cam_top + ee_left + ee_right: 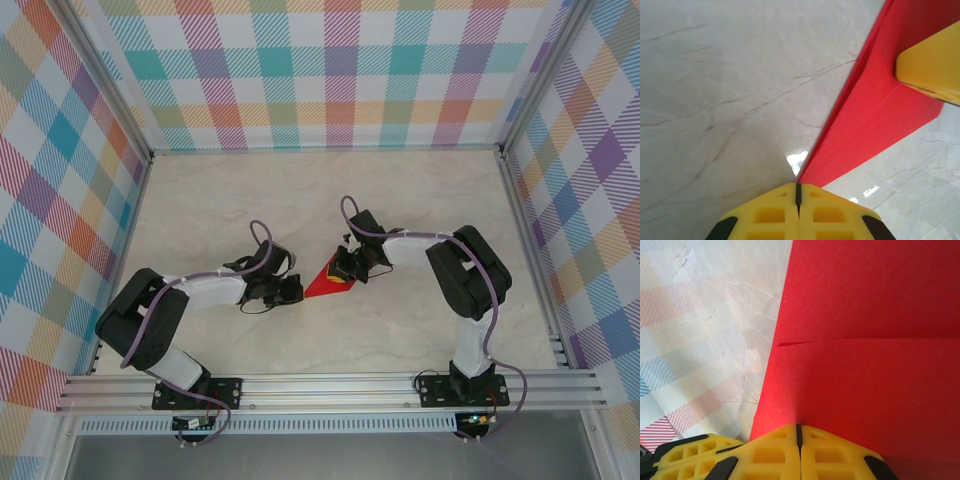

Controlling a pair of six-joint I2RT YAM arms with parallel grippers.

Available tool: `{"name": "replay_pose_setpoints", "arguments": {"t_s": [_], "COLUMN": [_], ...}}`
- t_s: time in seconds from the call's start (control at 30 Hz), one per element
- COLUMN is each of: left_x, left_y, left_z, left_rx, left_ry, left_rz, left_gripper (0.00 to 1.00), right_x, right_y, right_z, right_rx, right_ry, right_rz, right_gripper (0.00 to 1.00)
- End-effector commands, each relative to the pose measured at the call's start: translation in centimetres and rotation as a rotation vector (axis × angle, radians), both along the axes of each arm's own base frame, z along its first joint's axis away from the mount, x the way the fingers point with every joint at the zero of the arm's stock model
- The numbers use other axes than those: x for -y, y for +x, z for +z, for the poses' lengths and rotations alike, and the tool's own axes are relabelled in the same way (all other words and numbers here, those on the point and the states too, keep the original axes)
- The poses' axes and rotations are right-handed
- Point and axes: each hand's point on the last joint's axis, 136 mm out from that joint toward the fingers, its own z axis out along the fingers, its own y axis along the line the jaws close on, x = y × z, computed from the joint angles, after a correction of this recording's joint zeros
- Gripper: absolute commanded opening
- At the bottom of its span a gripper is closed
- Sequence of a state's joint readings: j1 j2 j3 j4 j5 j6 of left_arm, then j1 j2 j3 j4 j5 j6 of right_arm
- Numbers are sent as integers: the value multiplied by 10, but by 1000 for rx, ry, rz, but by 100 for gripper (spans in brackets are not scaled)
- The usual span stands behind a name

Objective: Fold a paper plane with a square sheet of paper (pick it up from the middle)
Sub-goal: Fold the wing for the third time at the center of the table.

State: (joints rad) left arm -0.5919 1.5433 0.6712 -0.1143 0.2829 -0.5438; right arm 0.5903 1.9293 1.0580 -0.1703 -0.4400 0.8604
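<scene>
The left end effector (798, 187) is seen closed to a narrow seam. A pointed corner of the thin, bright red paper (326, 283), creased to a triangular shape, is met exactly at that seam, so the corner appears to be pinched. The right end effector (798, 428) is likewise shut, its yellow fingers pressed down on top of the red paper, inside its edges.

The work is placed near the middle of the pale, marble-veined bench (300, 200), between the two arms. Whether it is raised clear of the surface cannot be told.

From the left end effector the red paper is stretched ahead and to the right, with its long axis run from one end effector to the other. Neither arm is nearer, since both are touching it. A straight crease (865, 338) is laid across the sheet just ahead of the right fingers. The coming fold is judged to turn on that line being held taut between the two end effectors.
</scene>
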Motion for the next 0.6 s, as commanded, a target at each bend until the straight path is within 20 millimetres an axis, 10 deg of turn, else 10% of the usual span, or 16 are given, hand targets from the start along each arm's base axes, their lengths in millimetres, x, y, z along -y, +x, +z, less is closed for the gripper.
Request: {"name": "replay_pose_setpoints", "arguments": {"t_s": [0.0, 0.23, 0.57], "left_x": [-32, 18, 26], "left_y": [-14, 3, 20], "left_z": [-6, 25, 23], "left_rx": [-44, 32, 55], "left_ry": [125, -219, -214], "left_rz": [38, 66, 82], "left_gripper": [5, 7, 6], "right_x": [47, 41, 41], "right_y": [-28, -25, -26], "right_z": [-64, -61, -61], "right_rx": [-134, -120, -124], "right_ry": [-265, -230, -226], "right_rz": [-59, -54, -51], "right_gripper": [5, 5, 5]}}
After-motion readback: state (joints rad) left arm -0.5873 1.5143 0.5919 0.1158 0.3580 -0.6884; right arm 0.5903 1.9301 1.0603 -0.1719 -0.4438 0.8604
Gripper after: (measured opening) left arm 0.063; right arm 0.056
